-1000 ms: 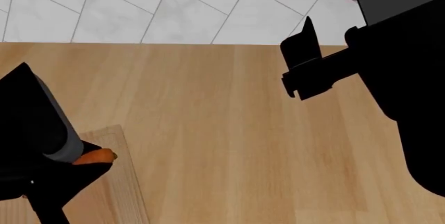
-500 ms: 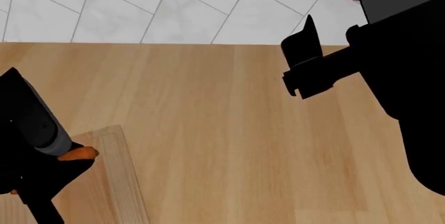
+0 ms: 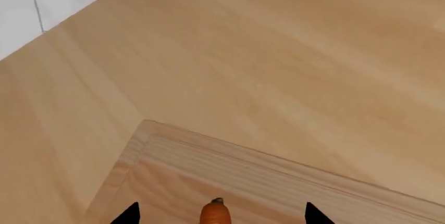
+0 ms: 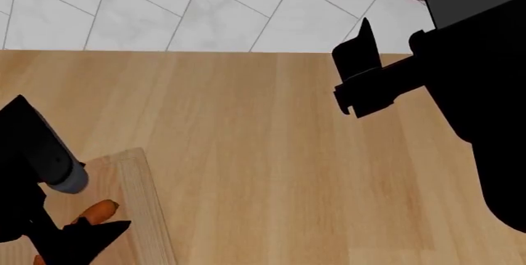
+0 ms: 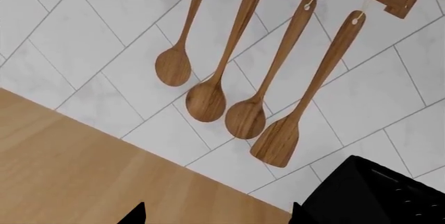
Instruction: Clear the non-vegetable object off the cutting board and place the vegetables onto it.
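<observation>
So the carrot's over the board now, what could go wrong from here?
1. The carrot sits near the corner of the cutting board; as the left claw lifts away it may roll over the grooved rim onto the counter.
2. The fingertips flank the carrot closely, so any sideways move could knock it.
3. Neither cheese nor chili is in view, so the next reach starts blind.
</observation>
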Motion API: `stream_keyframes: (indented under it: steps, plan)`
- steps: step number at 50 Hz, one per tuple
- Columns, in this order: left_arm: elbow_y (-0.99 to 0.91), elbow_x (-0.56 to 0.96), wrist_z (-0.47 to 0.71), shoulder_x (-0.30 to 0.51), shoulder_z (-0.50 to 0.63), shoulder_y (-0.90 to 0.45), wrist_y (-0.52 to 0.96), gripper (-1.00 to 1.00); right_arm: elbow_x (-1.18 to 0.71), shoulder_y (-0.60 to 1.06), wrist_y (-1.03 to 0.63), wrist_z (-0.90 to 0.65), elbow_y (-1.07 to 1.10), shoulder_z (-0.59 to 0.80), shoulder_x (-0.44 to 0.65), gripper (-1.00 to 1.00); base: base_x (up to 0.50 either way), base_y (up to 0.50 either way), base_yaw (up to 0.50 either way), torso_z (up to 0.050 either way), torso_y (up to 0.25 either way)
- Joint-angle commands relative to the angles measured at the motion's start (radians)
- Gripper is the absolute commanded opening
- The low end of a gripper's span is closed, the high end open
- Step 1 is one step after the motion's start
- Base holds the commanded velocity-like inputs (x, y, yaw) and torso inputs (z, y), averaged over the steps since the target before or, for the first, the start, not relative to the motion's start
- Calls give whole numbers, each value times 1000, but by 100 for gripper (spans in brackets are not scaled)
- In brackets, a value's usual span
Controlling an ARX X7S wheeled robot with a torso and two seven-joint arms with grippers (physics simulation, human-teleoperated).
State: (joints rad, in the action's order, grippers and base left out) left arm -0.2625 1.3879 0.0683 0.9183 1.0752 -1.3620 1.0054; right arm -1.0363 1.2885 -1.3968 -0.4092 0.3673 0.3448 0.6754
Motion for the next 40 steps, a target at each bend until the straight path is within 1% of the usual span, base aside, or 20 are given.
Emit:
stream_keyframes:
  steps: [1,7,13,17,19,24,28,33,35,37,40]
  plan:
    - [-39,62,32,17,-31,-39,23,100,-8,1,4,-7,-1,3,2,100,0,0,0,0,0]
    - [-89,162,75,47,-80,-86,33,100,-12,10,3,-9,-3,6,2,100,0,0,0,0,0]
    - [-145,266,128,79,-123,-89,0,100,-22,26,-4,-13,-5,6,1,100,0,0,0,0,0]
    - [-200,353,163,118,-161,-101,-29,100,-35,29,-13,-20,-2,-2,8,100,0,0,0,0,0]
    - [-217,418,194,145,-194,-105,-71,100,-41,29,-14,-25,0,-6,7,100,0,0,0,0,0]
    - [-290,514,241,203,-245,-118,-129,100,-58,24,-18,-41,12,-19,10,100,0,0,0,0,0]
    - [-318,551,256,241,-276,-121,-170,100,-114,25,-53,-80,38,-53,3,100,0,0,0,0,0]
    - [-356,590,264,314,-323,-78,-281,100,-200,47,-108,-138,65,-99,-3,100,0,0,0,0,0]
    - [-376,597,259,336,-333,-66,-302,100,-242,57,-129,-169,72,-115,-12,100,0,0,0,0,0]
    - [-399,610,261,367,-350,-54,-342,100,-320,80,-156,-222,84,-132,-23,100,0,0,0,0,0]
    - [-431,632,266,407,-374,-48,-386,100,-455,121,-160,-324,76,-119,-15,100,0,0,0,0,0]
